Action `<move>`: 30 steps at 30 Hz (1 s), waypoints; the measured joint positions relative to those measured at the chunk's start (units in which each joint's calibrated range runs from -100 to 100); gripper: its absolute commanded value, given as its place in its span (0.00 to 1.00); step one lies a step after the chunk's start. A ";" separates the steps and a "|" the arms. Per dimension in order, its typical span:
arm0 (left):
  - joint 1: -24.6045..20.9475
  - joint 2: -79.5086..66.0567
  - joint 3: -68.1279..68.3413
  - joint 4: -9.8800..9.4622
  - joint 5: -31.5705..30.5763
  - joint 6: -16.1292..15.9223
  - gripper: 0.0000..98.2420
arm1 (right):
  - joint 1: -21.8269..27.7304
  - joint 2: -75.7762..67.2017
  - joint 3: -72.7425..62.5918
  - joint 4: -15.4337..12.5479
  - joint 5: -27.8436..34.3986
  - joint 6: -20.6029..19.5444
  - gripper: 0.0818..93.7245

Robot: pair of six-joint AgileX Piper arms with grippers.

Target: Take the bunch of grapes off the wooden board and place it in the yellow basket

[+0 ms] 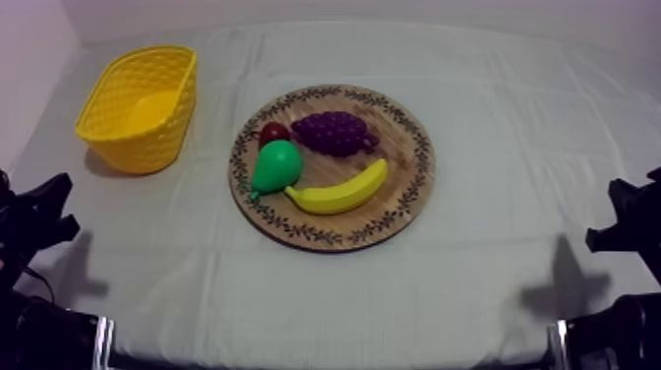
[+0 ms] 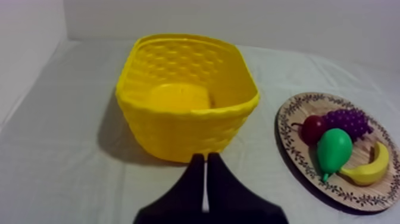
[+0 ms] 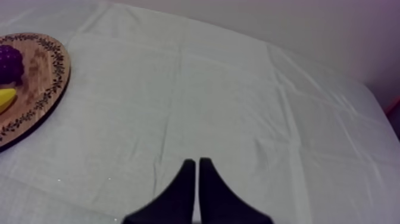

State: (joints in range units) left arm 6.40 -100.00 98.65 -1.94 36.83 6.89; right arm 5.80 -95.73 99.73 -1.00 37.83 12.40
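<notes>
The purple bunch of grapes (image 1: 334, 132) lies on the far part of the round wooden board (image 1: 403, 192) in the table's middle; the grapes (image 2: 348, 121) (image 3: 10, 63) lie untouched. The yellow basket (image 1: 141, 106) stands at the far left with nothing in it. My left gripper (image 1: 41, 214) hovers above the table at the left edge; its fingers lie together as a narrow wedge (image 2: 205, 162) just before the basket (image 2: 184, 95). My right gripper (image 1: 630, 215) hovers above the table at the right edge, shut (image 3: 197, 164) over bare cloth, well right of the board (image 3: 41, 89).
On the board also lie a green pear (image 1: 275, 165), a banana (image 1: 339, 192) and a small red fruit (image 1: 273, 131). Bare cloth lies between the board and both grippers. A wall rises behind the table.
</notes>
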 measured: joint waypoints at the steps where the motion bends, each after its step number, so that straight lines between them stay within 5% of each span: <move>1: 0.00 0.00 0.00 0.00 0.00 0.00 0.00 | 0.00 0.00 0.00 0.00 0.00 0.00 0.00; 18: 0.00 0.00 0.00 0.00 0.00 -1.94 0.00 | 0.00 0.00 0.00 0.00 0.00 -0.03 0.00; 30: -1.43 0.00 0.53 -0.18 -1.76 -0.09 0.00 | 0.00 0.00 0.00 0.00 0.00 -0.03 0.00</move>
State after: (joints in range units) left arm 4.97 -100.00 99.18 -2.12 35.08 6.80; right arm 5.80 -95.73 99.73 -1.00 37.83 12.37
